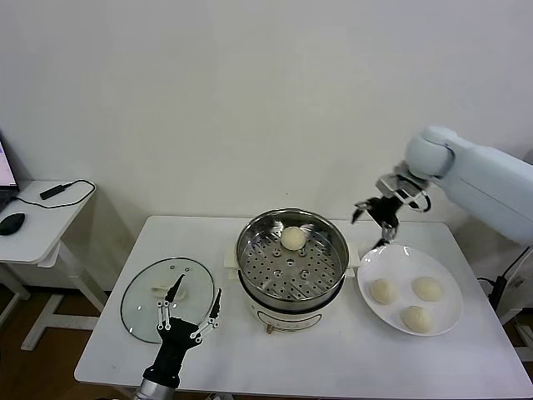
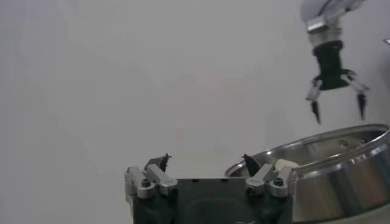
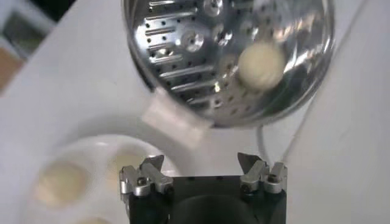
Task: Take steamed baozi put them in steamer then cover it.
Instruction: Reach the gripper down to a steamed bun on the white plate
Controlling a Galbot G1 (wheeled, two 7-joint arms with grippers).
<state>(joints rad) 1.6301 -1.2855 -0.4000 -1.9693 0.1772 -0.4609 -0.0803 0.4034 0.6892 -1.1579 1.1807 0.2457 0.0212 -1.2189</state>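
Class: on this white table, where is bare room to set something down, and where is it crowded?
Bare: the table strip in front of the steamer and plate, plus the back-left corner behind the lid. Crowded: the steamer-plate gap, and the front-left by the left hand.

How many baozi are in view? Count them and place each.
4. One baozi sits in the steamer, toward its back wall. Three lie on the white plate: left, right, front. None seems hidden.
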